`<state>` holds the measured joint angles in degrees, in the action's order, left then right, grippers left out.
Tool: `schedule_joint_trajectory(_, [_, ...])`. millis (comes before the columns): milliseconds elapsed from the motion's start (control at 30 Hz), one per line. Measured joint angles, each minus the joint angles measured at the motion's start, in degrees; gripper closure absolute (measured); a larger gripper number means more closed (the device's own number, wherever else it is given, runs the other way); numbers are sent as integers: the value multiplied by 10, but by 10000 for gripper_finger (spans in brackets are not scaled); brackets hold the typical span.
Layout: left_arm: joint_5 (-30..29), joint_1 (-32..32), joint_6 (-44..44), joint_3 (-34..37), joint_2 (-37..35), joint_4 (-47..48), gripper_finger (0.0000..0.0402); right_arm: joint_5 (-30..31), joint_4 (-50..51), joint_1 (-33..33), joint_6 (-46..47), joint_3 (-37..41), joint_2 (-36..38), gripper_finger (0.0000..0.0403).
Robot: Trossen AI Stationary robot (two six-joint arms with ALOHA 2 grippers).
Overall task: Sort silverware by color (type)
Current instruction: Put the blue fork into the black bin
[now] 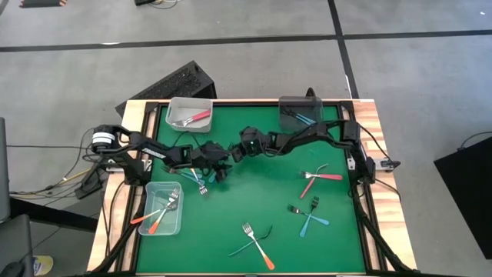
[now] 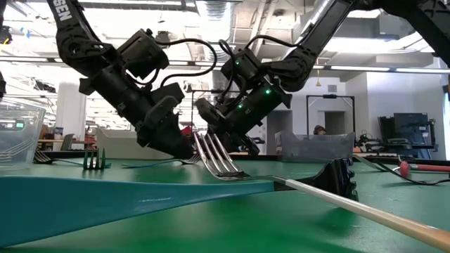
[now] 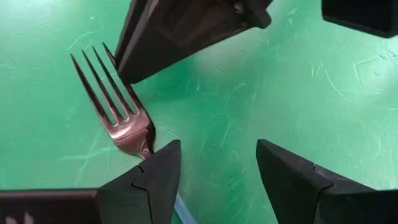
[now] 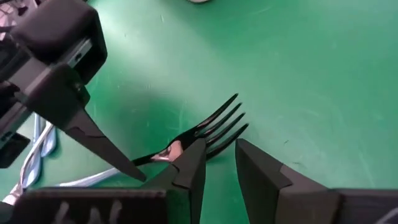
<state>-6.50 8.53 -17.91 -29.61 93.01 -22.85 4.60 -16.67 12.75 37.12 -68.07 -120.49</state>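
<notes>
A silver fork head (image 3: 118,115) with a pale blue handle (image 4: 93,179) lies flat on the green mat, left of centre, beside more blue-handled forks (image 1: 196,181). My left gripper (image 3: 217,149) is open and low over it, with one fingertip (image 3: 163,163) at the fork's neck. My right gripper (image 4: 221,143) is open too and comes in from the right. One of its fingers (image 4: 189,163) stands at the neck and the tines (image 4: 225,121) point out past it. In the high view the two grippers (image 1: 217,171) (image 1: 237,152) nearly meet. My left gripper has one fingertip over the fork's neck (image 3: 140,146), slanting down from the table's left; whether it touches, I cannot tell. My right gripper has one finger beside the fork's neck (image 4: 171,149), slanting down from the right; whether it touches, I cannot tell.
A light grey bin (image 1: 175,108) at the far left holds a red-handled fork. A dark grey bin (image 1: 286,104) at the far edge holds blue ones. A clear bin (image 1: 178,223) near left holds orange ones. Red (image 1: 319,177), blue (image 1: 311,217) and orange-and-teal forks (image 1: 257,242) lie loose on the mat's right and near side.
</notes>
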Motion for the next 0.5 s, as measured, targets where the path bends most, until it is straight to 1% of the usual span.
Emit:
schedule_joint_trajectory(100, [-6,-1,-10,0,0,0,205,1,2,-4,-1,0,0,290])
schedule_joint_trajectory(133, [-17,-2,-16,0,0,3,205,5,1,-4,-1,0,0,290])
schedule_joint_trajectory(300, [-131,-1,-43,0,-13,72,205,39,1,-3,0,0,0,290])
schedule_joint_trajectory(333, [-146,-1,-43,0,-15,83,205,44,0,-3,3,0,0,290])
schedule_joint_trajectory(400, [-151,2,-35,0,-15,87,205,48,-4,-2,4,0,0,290])
schedule_joint_trajectory(500, [-128,6,-30,-1,-13,82,205,48,-11,-2,4,0,0,290])
